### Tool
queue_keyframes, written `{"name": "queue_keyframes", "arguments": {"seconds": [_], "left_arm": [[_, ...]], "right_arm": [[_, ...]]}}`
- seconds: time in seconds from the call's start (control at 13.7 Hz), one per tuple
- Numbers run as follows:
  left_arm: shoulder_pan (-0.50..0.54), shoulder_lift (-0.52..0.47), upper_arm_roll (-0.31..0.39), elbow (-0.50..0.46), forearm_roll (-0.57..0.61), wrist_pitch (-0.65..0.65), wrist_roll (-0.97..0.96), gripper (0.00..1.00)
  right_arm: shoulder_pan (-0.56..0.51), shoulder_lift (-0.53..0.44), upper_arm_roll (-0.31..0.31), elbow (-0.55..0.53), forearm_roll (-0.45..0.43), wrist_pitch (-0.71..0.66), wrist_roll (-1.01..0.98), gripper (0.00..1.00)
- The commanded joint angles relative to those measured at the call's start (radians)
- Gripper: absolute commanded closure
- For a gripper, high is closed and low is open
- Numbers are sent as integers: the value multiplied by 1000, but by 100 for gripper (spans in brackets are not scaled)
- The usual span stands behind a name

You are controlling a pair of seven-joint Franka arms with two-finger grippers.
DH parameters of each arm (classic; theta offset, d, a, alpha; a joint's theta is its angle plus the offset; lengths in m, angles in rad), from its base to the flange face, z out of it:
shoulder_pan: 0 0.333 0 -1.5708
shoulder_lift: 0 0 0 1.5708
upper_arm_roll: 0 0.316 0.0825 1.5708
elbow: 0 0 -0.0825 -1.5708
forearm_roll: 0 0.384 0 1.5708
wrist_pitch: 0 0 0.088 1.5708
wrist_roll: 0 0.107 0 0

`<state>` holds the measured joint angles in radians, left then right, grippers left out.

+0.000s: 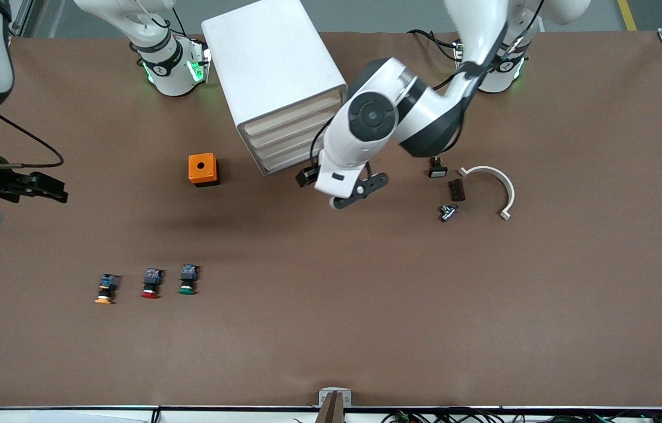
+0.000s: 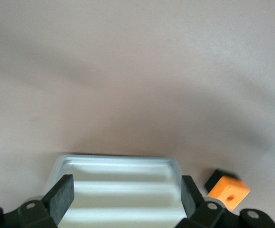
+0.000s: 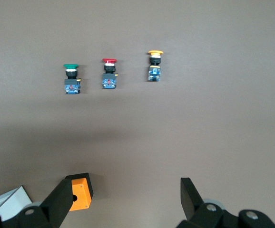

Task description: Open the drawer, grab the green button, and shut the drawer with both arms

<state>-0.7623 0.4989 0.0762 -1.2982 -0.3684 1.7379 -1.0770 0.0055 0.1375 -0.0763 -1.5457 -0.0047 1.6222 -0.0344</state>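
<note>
The white cabinet (image 1: 275,76) stands near the robots' bases, its four cream drawer fronts all shut. The drawer (image 1: 291,164) is the lowest one. My left gripper (image 1: 355,192) hovers just in front of those fronts, open and empty. In the left wrist view the left gripper (image 2: 126,185) frames the cabinet front (image 2: 118,166). The green-capped button (image 1: 188,280) stands on the table nearer the front camera, toward the right arm's end. My right gripper (image 1: 51,188) waits open and empty over that end. The right wrist view shows the right gripper (image 3: 127,190) and the button (image 3: 71,78).
A red-capped button (image 1: 151,283) and an orange-capped one (image 1: 107,289) stand beside the green one. An orange box (image 1: 202,169) sits beside the cabinet. A white curved piece (image 1: 507,183) and small dark parts (image 1: 456,189) lie toward the left arm's end.
</note>
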Motion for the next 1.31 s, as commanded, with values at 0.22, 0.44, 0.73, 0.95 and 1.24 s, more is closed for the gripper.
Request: {"name": "queue_keyframes", "arguments": {"seconds": [0.22, 0.44, 0.73, 0.95, 1.24], "left_arm": [[225, -220, -3, -46, 84, -322, 360, 1], [299, -278, -4, -52, 207, -437, 526, 1], [480, -376, -6, -99, 230, -463, 793, 1], [534, -440, -7, -189, 307, -449, 885, 1], [572, -669, -6, -546, 371, -241, 960, 1]], "right_arm": [[-32, -10, 23, 42, -12, -111, 7, 0], [-32, -61, 24, 39, 22, -160, 7, 0], [-30, -102, 26, -8, 20, -134, -5, 0], [-21, -122, 26, -28, 11, -113, -7, 0], [-22, -119, 26, -24, 8, -104, -85, 0]]}}
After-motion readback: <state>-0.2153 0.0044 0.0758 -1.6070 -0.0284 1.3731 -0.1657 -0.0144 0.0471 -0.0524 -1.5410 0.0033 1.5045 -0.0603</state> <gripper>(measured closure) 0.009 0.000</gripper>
